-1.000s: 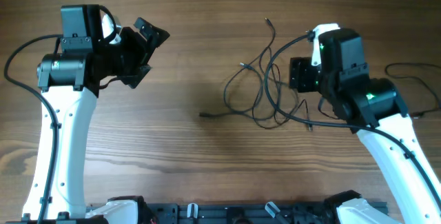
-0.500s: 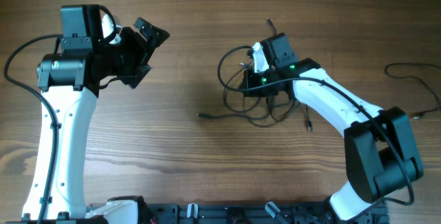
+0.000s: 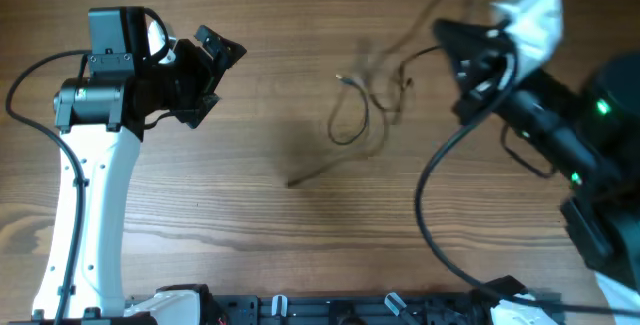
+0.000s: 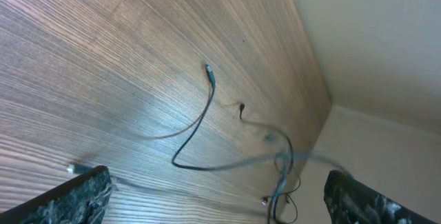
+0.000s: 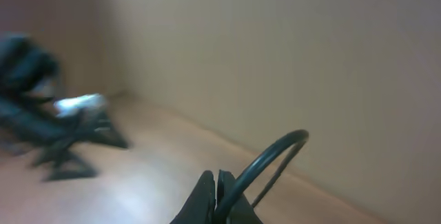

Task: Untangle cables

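The cables (image 3: 352,115) are thin black cords, motion-blurred, in a loose loop on the wooden table right of centre. One strand rises toward my right gripper (image 3: 445,33), which is raised high at the upper right. In the right wrist view the right gripper (image 5: 217,189) is shut, with a dark cable (image 5: 274,156) arching out from its fingertips. My left gripper (image 3: 217,80) hangs open at the upper left, well away from the cords. In the left wrist view the left gripper (image 4: 220,203) is wide open, and the cables (image 4: 200,117) trail across the wood ahead of it.
A thick black lead (image 3: 428,190) from my right arm curves over the table's right half. A dark rack (image 3: 350,310) runs along the front edge. A pale wall (image 4: 386,38) borders the table's far side.
My right arm shut on the tangle, then swung up and toward the table's far side, dragging the cords up and stretching the loops. The left arm has not moved.
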